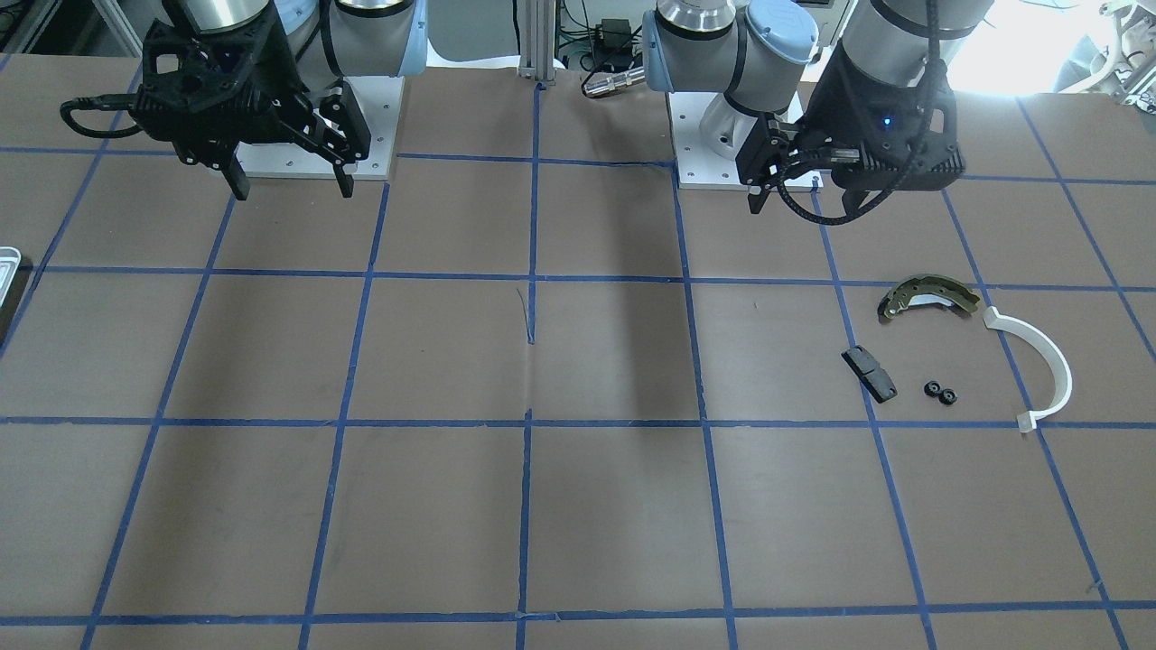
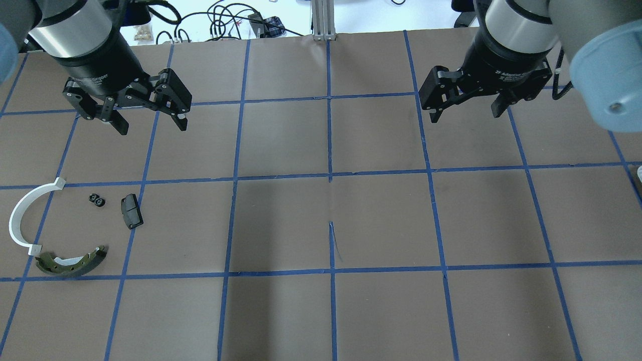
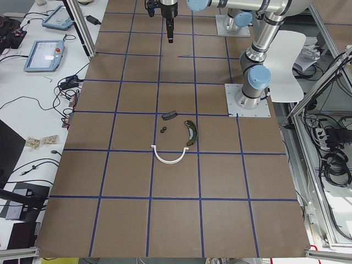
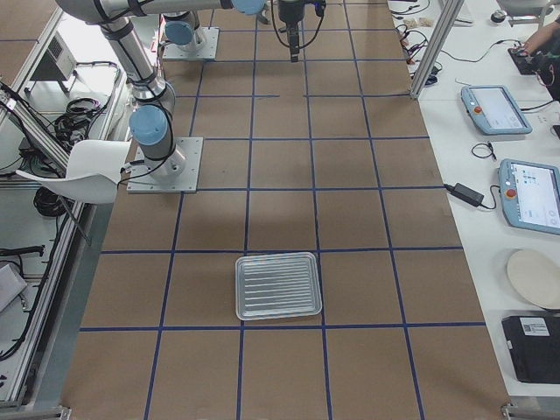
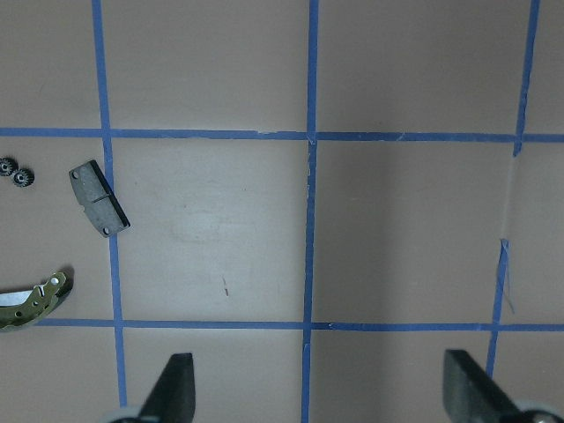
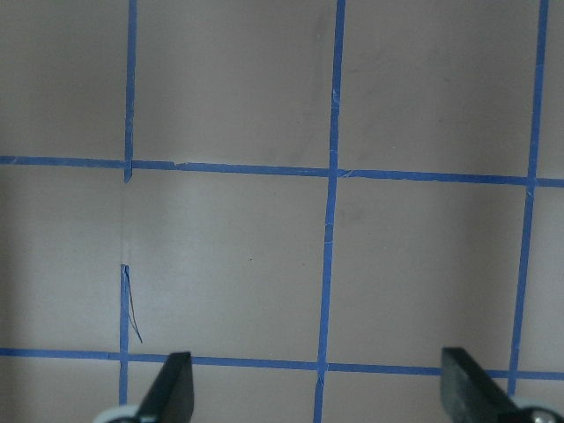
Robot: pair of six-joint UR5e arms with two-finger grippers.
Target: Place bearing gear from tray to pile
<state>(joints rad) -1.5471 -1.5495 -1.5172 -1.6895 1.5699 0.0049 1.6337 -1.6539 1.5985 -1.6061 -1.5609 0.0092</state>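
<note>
From the front, two small black toothed bearing gears (image 1: 939,393) lie touching side by side on the brown desk (image 1: 578,506) with its blue tape grid. They sit inside the pile, between a flat black rectangular block (image 1: 869,373) and a white plastic arc (image 1: 1039,361), with an olive metal curved brake shoe (image 1: 928,296) just beyond them. The left tool (image 1: 784,191) hangs above the desk, well apart from the gears. The right tool (image 1: 293,189) hangs far off at the other side, released, and a corner of the shallow silver ribbed tray (image 1: 7,266) shows at the frame's left edge. From overhead, both tools have their fingers spread wide with nothing between them. The gears sit to the lower left of the left tool in the frame, clear of it. The left side view shows the gears beside the block, off the arc's open side. The right side view shows the tray lying flat at the desk's near end. The left wrist camera catches the gears at its left edge, far from the parted fingertips (image 5: 174,388). The right wrist camera shows only taped desk between its parted fingertips (image 6: 174,388).
</note>
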